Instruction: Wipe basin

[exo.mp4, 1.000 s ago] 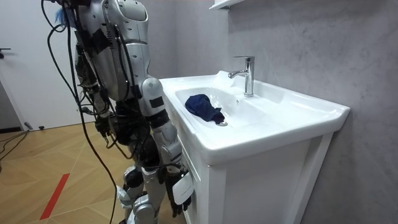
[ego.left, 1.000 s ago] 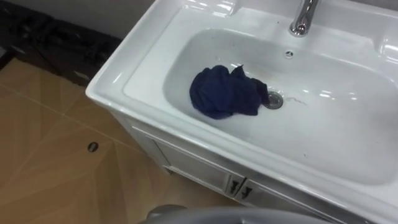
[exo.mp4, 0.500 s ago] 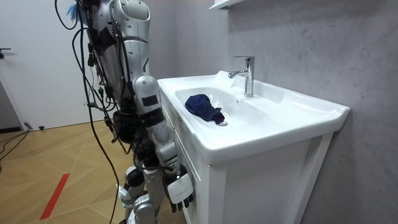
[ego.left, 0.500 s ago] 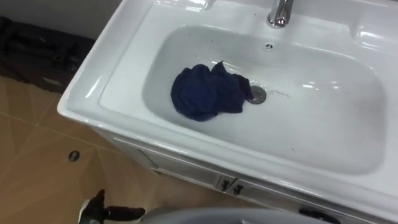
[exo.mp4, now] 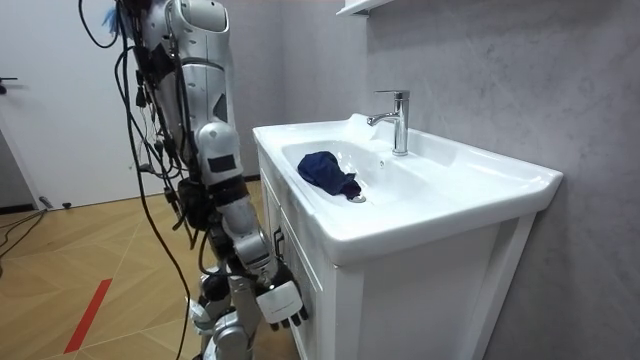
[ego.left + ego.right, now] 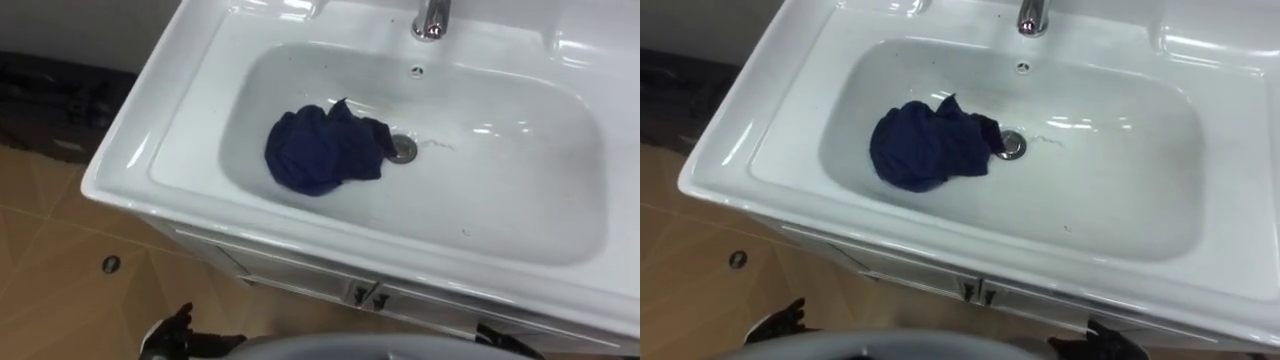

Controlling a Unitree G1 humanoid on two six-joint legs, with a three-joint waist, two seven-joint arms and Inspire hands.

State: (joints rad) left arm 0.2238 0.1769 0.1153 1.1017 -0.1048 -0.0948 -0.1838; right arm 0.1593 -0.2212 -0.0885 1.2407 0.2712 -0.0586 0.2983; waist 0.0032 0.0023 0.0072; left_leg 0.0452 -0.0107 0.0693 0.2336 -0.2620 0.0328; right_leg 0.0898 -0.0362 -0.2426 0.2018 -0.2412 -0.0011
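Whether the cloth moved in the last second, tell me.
No. In the room view the cloth keeps its place beside the drain; the eye views' shift is the camera's.

Wears a glossy silver-grey shell over torso and arms, dark at the joints. Carries black cables looping down chest and side, with a blue scrap near the top. Shows a white plate on the right hand (image 5: 279, 299), black fingers (image 5: 291, 318) below.
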